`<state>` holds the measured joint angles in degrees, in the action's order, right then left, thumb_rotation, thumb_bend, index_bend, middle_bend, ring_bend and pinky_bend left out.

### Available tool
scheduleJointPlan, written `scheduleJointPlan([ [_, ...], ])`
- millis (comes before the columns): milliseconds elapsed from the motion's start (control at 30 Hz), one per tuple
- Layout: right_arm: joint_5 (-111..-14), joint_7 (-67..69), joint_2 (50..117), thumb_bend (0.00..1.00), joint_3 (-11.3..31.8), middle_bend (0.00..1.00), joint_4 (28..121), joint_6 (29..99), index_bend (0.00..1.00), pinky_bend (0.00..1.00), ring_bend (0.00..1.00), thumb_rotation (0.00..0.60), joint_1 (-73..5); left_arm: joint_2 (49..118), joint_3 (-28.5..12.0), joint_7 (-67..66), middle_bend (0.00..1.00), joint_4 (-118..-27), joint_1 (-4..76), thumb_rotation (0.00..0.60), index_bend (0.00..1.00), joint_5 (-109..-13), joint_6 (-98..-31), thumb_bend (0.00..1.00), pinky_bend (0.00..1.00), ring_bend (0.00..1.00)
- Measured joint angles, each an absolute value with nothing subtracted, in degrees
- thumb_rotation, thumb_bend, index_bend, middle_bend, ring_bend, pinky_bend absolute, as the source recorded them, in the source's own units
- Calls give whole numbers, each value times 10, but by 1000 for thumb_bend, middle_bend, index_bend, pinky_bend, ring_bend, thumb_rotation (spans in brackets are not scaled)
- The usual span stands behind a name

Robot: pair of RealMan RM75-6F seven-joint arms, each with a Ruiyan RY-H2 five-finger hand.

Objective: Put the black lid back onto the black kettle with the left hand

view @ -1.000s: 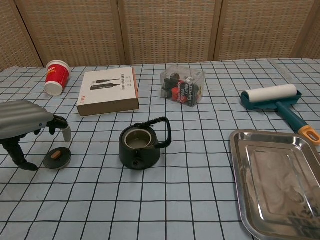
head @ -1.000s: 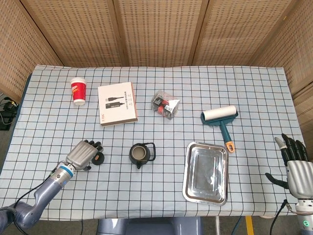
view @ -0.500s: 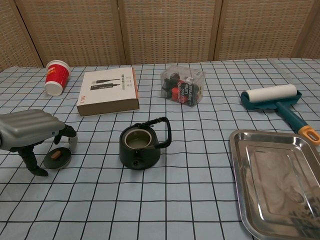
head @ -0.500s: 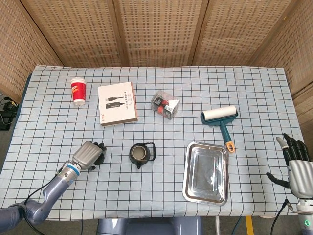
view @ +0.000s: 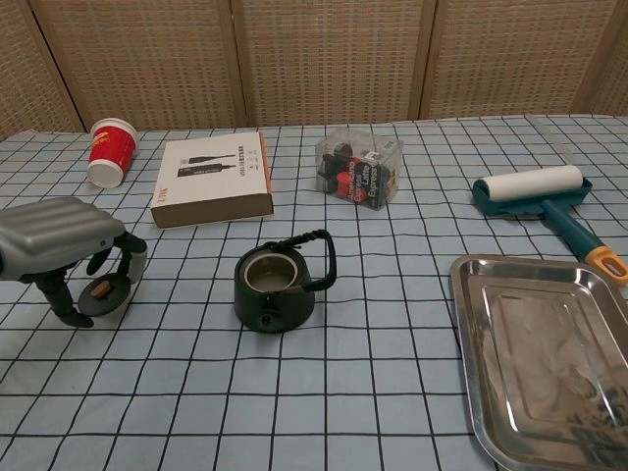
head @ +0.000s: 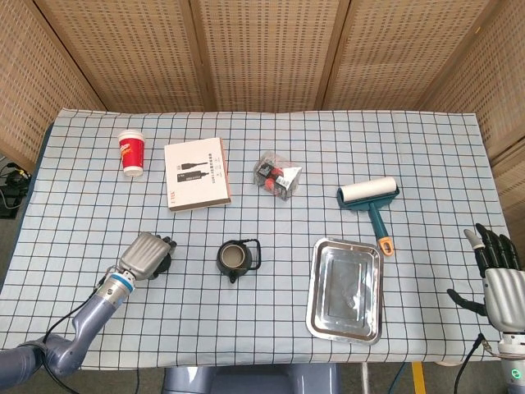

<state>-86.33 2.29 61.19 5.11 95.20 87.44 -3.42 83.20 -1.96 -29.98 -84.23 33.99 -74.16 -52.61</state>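
The black kettle [head: 234,258] [view: 276,292] stands open-topped on the checked cloth, its handle folded toward the right. The black lid [view: 108,300], with a small brown knob, is tilted up on edge so the knob faces the chest camera. My left hand [head: 146,255] [view: 61,240] pinches it between thumb and fingers, well left of the kettle. In the head view the hand covers the lid. My right hand [head: 495,276] hangs off the table's right front corner, fingers spread, holding nothing.
A steel tray [head: 345,289] [view: 546,353] lies right of the kettle. Behind are a lint roller [head: 371,200] [view: 543,197], a clear packet of small items [head: 276,175] [view: 358,168], a white and orange box [head: 196,173] [view: 211,179] and a red paper cup [head: 131,153] [view: 110,150].
My left hand has closed round the lid. The lid, flat on the cloth before, now stands tilted in the fingers. The right hand barely moved.
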Motion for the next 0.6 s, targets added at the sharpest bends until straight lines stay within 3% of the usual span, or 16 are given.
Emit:
scheduleJointPlan([
  [367, -864, 28, 609, 212, 51, 0, 955, 877, 0, 0, 0, 600, -33, 798, -46, -280, 426, -933, 352, 600, 508, -764, -560, 100, 602, 511],
  [600, -861, 38, 606, 212, 53, 0, 954, 876, 0, 0, 0, 600, -32, 807, -75, -313, 426, -983, 379, 600, 507, -727, -557, 100, 598, 511],
])
